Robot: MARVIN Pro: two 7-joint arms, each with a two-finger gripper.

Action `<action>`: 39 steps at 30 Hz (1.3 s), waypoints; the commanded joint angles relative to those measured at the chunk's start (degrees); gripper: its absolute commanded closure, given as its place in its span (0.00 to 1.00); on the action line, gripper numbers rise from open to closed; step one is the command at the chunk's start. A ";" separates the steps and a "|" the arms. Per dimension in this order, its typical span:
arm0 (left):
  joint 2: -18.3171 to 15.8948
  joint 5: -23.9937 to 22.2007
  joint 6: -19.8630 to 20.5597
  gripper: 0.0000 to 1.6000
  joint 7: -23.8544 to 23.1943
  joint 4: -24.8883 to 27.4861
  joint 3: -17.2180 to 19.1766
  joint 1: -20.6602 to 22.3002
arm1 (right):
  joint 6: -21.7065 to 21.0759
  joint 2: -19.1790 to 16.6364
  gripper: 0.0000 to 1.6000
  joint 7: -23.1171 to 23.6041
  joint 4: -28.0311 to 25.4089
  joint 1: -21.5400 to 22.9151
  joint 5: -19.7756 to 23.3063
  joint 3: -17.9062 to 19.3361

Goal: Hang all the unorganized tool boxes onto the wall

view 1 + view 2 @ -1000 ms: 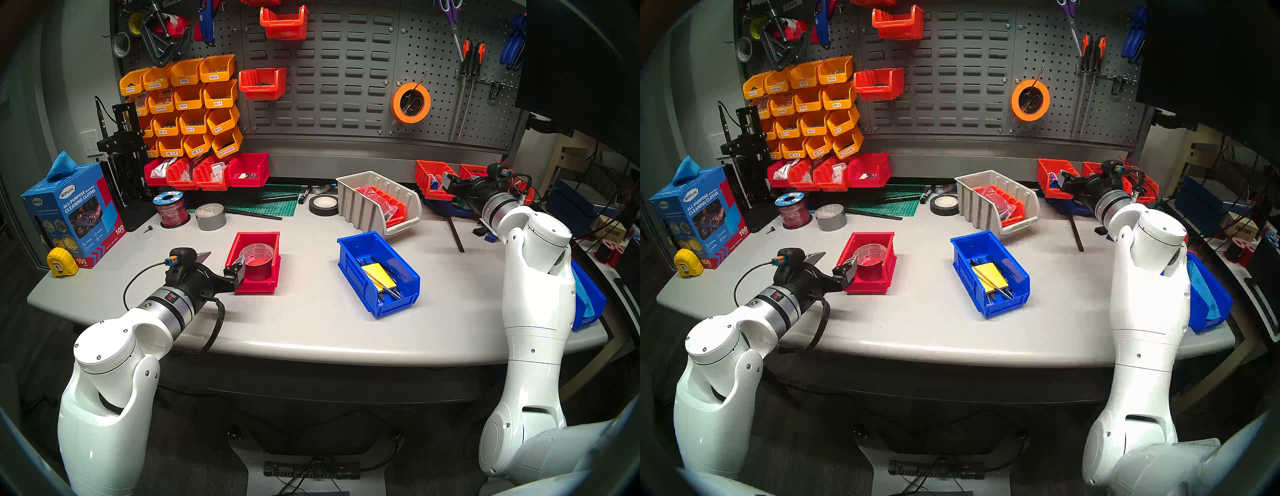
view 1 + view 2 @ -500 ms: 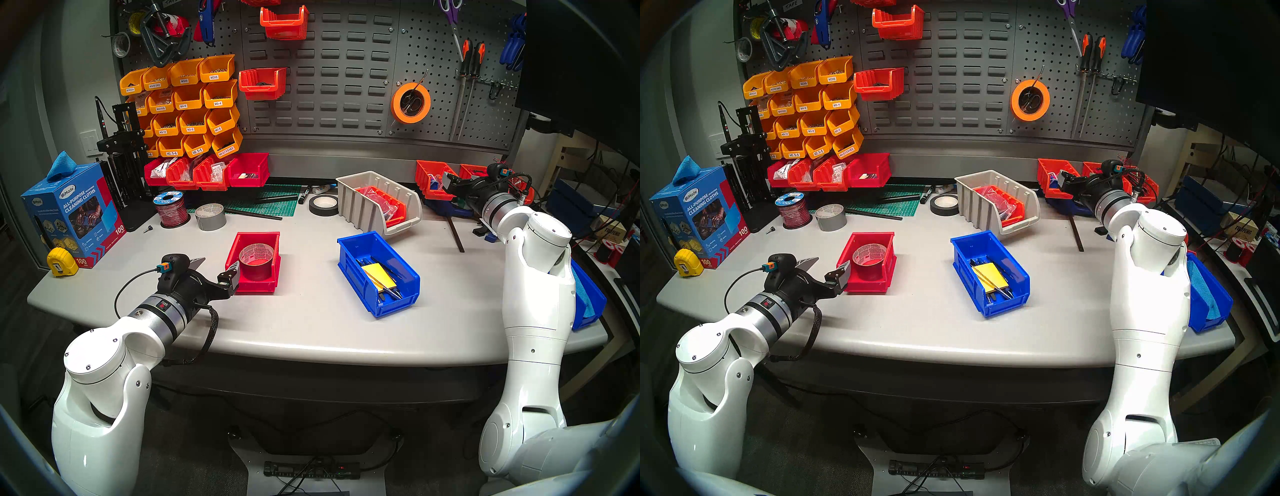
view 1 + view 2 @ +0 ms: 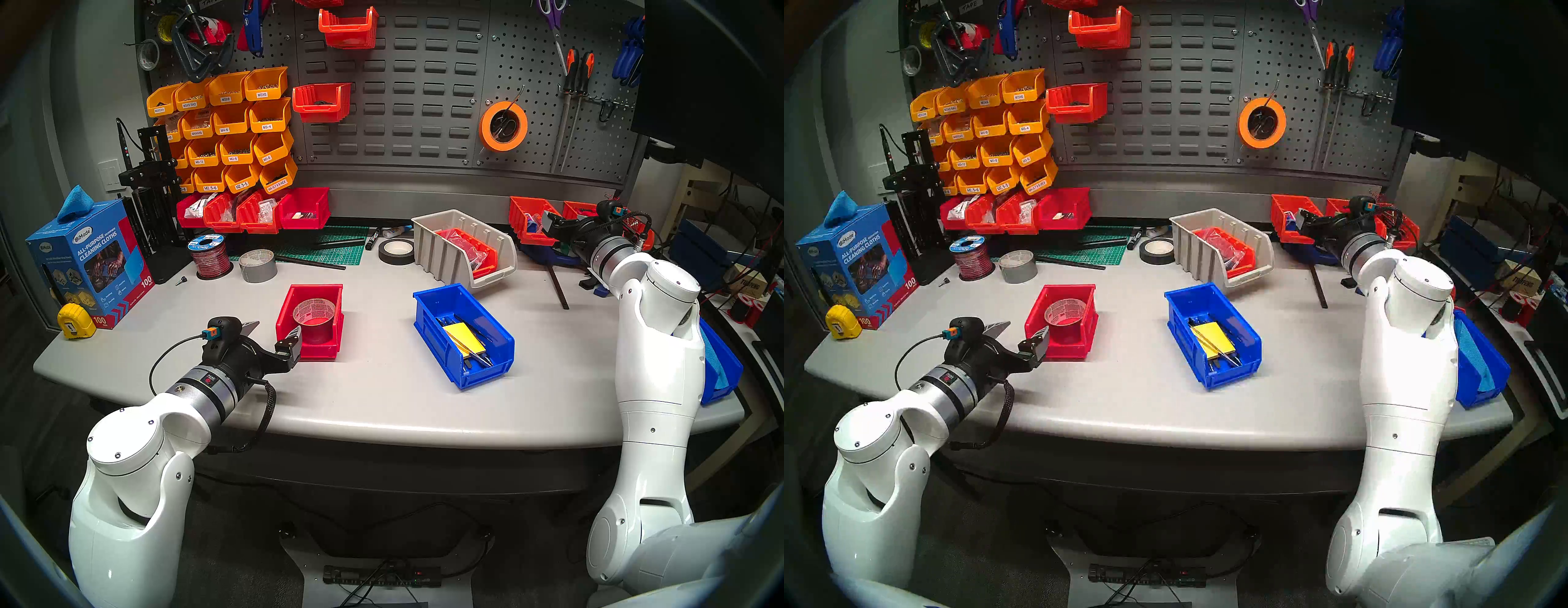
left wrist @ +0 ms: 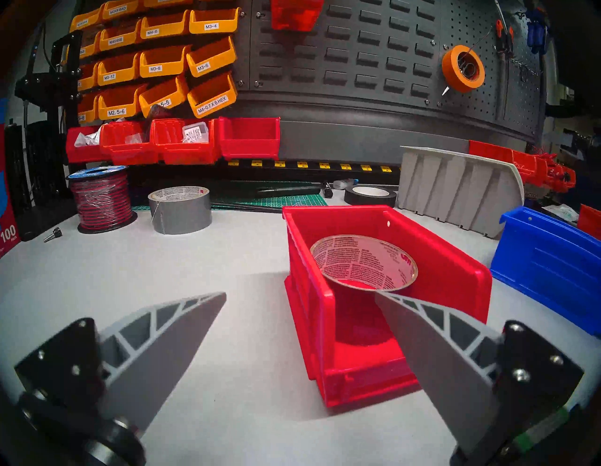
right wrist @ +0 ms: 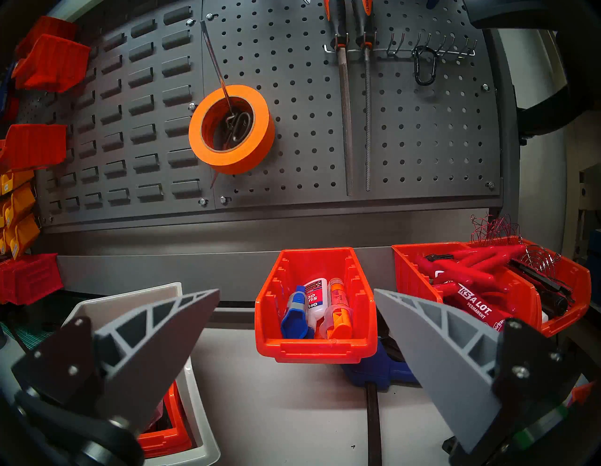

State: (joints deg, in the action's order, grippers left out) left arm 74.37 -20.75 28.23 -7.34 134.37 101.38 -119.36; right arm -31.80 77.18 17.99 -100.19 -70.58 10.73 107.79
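**Left gripper at the red bin**

Head view: the red bin (image 3: 312, 322) sits on the desk (image 3: 382, 403), left gripper (image 3: 273, 333) wide beside it.

Left wrist view: one fingertip (image 4: 387, 301) overlaps the bin's open front.

Right wrist view: right gripper (image 5: 296, 294) wide, empty.

Red bin (image 3: 312, 322), blue bin (image 3: 464, 335), beige bin (image 3: 449, 246) upright on table; wall (image 3: 407, 106) behind.

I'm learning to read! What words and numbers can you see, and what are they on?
"ALL-PURPOSE CLEANING CLOTHS" and "100": blue box.
"M3-4", "M4-6", "M3-8", "M3-6", "M3-12", "M2.5-6", "M4-0.7 X 6 HEX": yellow bins.
"3M": tape roll inside the red bin.
"A LOT PERMANENT": red marker.
Glue bottle label and grey tape roll print: too small to read.
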 commanded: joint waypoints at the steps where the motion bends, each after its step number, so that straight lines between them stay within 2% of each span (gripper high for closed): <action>1: 0.05 1.10 -4.47 1.00 -0.20 -1.88 -0.70 1.73 | 0.06 -0.04 0.00 -0.01 -0.90 0.32 0.03 0.01; 7: -0.12 1.32 -5.22 1.00 -0.22 -2.09 -1.21 2.76 | 0.06 -0.05 0.00 -0.01 -0.90 0.32 0.03 0.00; 14: -0.39 1.16 -5.22 1.00 -0.66 -2.16 0.18 4.23 | 0.07 -0.05 0.00 -0.01 -0.88 0.32 0.03 0.00; 27: -2.29 -0.83 -2.31 1.00 -2.64 -0.95 0.65 9.27 | 0.08 -0.05 0.00 0.00 -0.87 0.33 0.03 0.00; 39: -4.34 -0.73 0.92 1.00 -3.35 -3.71 -2.24 15.94 | 0.08 -0.05 0.00 0.00 -0.87 0.33 0.03 0.00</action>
State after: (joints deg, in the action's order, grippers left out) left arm 71.11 -21.63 28.57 -10.64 131.64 100.51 -108.91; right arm -31.80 77.18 17.99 -100.18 -70.59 10.73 107.79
